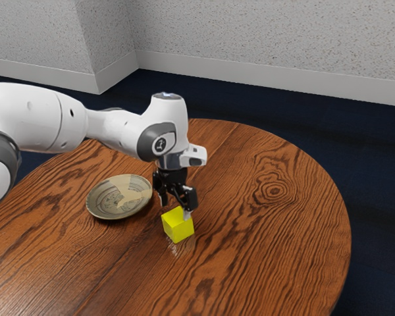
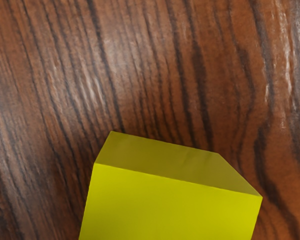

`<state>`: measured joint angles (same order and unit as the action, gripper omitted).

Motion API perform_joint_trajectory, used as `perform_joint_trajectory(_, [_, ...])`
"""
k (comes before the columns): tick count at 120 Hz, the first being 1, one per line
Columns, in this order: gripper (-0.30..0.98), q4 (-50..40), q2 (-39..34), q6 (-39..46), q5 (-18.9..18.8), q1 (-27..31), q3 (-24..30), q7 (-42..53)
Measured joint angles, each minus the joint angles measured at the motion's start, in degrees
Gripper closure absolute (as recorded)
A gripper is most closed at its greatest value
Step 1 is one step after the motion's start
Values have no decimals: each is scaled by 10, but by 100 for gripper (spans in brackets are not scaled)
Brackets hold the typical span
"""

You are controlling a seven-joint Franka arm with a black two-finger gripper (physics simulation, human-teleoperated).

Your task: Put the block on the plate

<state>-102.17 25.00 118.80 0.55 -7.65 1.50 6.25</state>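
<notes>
Through the exterior view I see the shallow plate (image 1: 118, 199), its patterned inside uncovered, with the yellow block (image 1: 178, 227) outside it on the round wooden table (image 1: 250, 250). Taking the block as the clock's centre, the plate sits at about ten o'clock, a short way off. My gripper (image 1: 175, 207) is open right at the block, fingers apart, the one toward one o'clock overlapping the block's upper edge.
</notes>
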Motion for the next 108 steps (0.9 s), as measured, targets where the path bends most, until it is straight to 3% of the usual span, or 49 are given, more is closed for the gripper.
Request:
perform_joint_trajectory(82, [0, 2, 48, 27, 9, -1, -1, 23])
perform_joint_trajectory(108, [13, 3, 53, 28, 9, 0, -1, 26])
